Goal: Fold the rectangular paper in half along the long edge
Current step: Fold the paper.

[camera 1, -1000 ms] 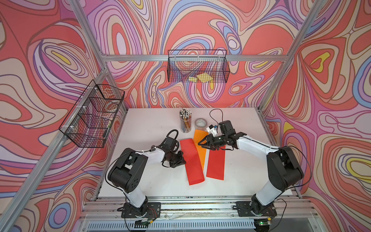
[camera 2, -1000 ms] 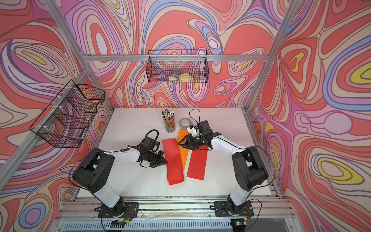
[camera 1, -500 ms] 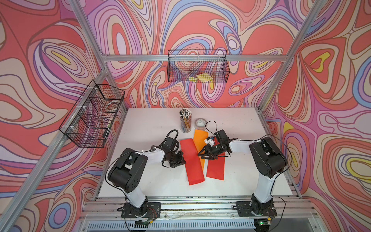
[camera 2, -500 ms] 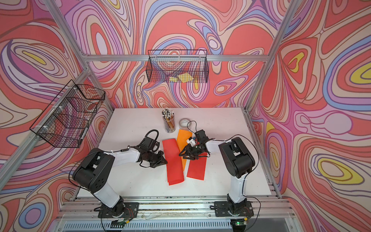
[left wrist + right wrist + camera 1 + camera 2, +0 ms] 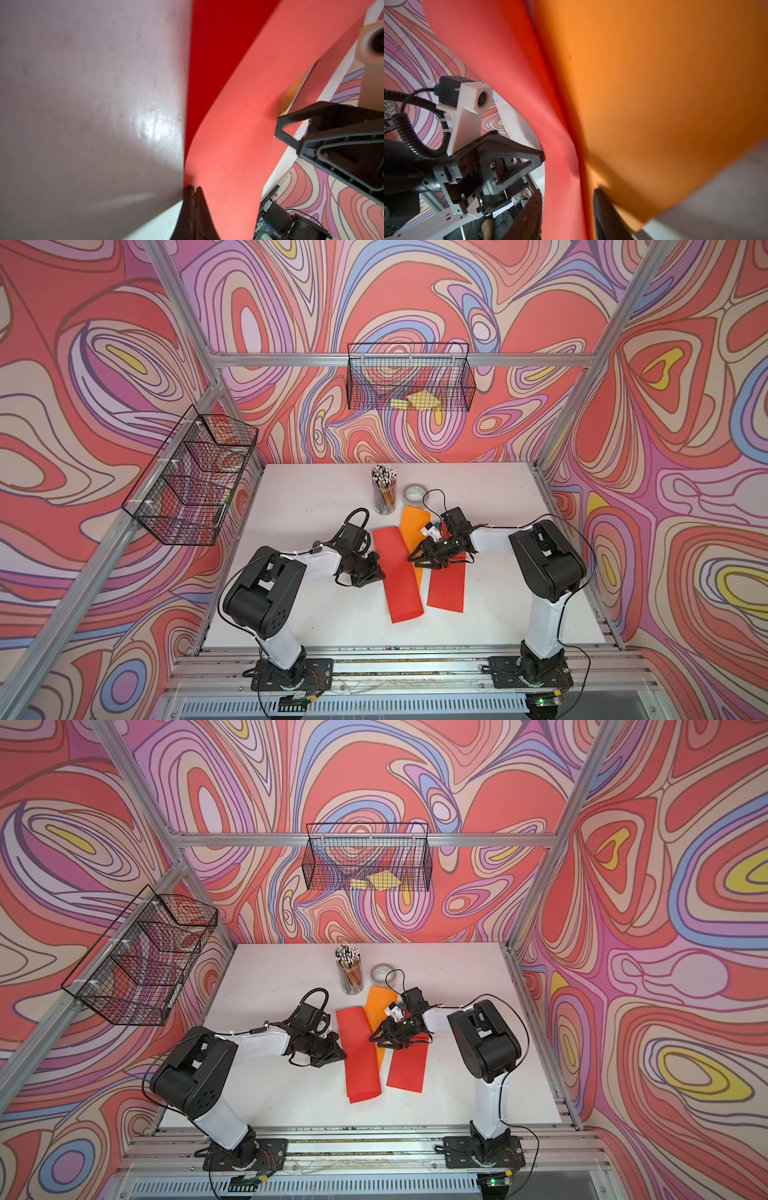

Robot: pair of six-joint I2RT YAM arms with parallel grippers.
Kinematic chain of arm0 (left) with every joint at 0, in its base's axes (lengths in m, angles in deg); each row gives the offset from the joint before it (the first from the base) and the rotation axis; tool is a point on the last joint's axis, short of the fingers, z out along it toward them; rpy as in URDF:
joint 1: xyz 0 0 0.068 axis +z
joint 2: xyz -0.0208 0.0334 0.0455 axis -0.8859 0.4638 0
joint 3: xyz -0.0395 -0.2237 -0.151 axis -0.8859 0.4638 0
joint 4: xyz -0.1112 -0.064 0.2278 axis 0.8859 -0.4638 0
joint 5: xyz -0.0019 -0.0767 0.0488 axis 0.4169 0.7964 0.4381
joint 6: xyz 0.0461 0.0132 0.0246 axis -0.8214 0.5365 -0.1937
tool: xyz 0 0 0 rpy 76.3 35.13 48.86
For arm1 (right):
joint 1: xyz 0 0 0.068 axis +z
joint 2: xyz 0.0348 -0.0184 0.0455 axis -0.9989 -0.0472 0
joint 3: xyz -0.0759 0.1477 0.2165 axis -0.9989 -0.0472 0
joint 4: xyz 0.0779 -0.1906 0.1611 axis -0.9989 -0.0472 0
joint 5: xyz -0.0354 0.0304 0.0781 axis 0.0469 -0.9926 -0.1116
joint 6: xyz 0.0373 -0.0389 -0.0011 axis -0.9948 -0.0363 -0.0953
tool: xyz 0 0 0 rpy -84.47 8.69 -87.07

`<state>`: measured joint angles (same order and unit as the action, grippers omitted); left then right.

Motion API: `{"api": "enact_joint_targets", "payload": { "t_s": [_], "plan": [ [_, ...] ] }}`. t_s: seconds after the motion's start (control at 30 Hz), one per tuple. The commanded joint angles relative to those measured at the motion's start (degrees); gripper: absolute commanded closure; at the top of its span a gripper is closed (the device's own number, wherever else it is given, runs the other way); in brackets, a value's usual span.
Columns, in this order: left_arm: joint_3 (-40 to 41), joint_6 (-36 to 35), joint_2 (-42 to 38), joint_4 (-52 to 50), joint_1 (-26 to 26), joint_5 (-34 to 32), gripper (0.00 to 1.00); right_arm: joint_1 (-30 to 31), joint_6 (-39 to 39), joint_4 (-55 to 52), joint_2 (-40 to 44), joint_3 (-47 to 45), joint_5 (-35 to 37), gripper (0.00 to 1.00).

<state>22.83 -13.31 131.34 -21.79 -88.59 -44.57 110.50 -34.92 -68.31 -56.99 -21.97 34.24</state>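
- Fingers (image 5: 197, 216) of the left gripper (image 5: 193, 192) are pressed together, their tips at the left long edge of the red paper (image 5: 399, 580). Whether the sheet is caught between them cannot be told.
- In both top views the left gripper (image 5: 378, 570) (image 5: 341, 1052) sits low over the white surface (image 5: 311, 614), reaching in from the left side of the red paper.
- The red paper lies near the middle of the surface between the two grippers, its long edges running from near to far. In the left wrist view a flap of it arcs up over a darker red layer beneath.
- The right gripper (image 5: 568, 190) has its fingers spread, and the raised curve of the red paper (image 5: 562, 207) passes between them. Whether they press on it cannot be told.
- In a top view the right gripper (image 5: 415, 562) hovers just beside the right long edge of the red paper, over an orange sheet (image 5: 413, 526).
- The orange sheet shows between the red paper and a second red sheet (image 5: 446, 589), which lies flat to the right.
- A pencil cup (image 5: 384, 493) and a tape roll (image 5: 415, 493) stand side by side farther back, just beyond the orange sheet.
- Yellow notes (image 5: 419, 400) sit in a wire basket (image 5: 409, 360) on the back wall.
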Motion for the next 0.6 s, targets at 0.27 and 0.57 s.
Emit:
{"api": "enact_joint_targets", "payload": {
  "t_s": [0.27, 0.57],
  "plan": [
    [1.9, -0.3, 0.7, -1.8, -0.1, -1.7, 1.00, 1.5, -0.9, 2.9, -2.0, 1.1, -0.6, 0.60],
    [2.1, -0.4, 0.3, -2.0, -0.1, -1.9, 1.00, 1.9, -1.9, 4.4, -2.5, 0.6, -0.9, 0.67]
  ]
}}
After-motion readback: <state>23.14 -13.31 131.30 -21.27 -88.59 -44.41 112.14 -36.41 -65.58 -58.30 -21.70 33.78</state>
